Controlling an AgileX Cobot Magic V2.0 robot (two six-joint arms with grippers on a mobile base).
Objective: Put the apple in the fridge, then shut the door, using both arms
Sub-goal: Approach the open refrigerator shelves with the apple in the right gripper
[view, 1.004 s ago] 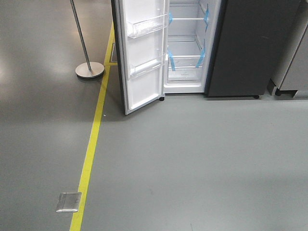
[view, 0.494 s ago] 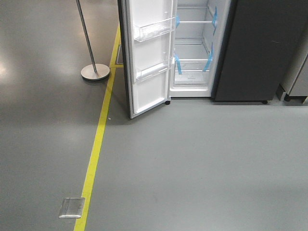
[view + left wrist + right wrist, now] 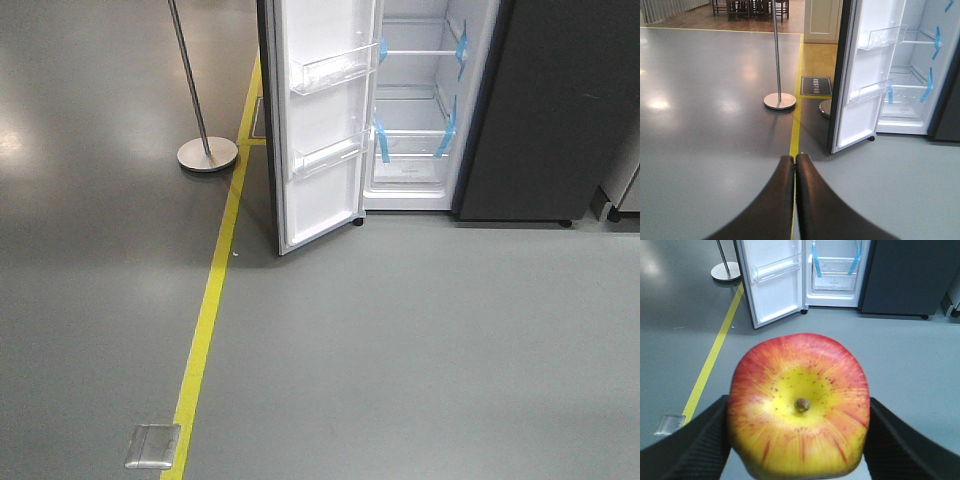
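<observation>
The apple (image 3: 799, 405) sits squarely in the right gripper (image 3: 799, 408). Its red and yellow-streaked skin is pressed on either side by the two black fingers (image 3: 692, 445), and its stem pit faces the wrist camera. The jaws stand as wide as the fruit and are clamped against its flanks, so the apple fills the gap between them and is held above the grey floor (image 3: 920, 365). It is well apart from the fridge (image 3: 835, 270), which stands straight beyond it. The left gripper (image 3: 794, 160) is closed on nothing: its two dark fingertips (image 3: 785, 175) meet along a thin seam and point over the floor toward the yellow line (image 3: 795, 135). In the front view the fridge stands with its white inside exposed, clear shelves crossing it and blue tape strips (image 3: 382, 145) hanging at the shelf ends. The door (image 3: 325, 150) is swung wide to the left, its white lining turned outward with two clear bins (image 3: 335, 72) one above the other. To the right is the fridge's dark grey closed half (image 3: 545, 110). A pole on a round metal base (image 3: 207, 153) stands left of the door, just beyond the yellow line. A small metal plate (image 3: 153, 446) is set in the floor beside the near end of that line.
</observation>
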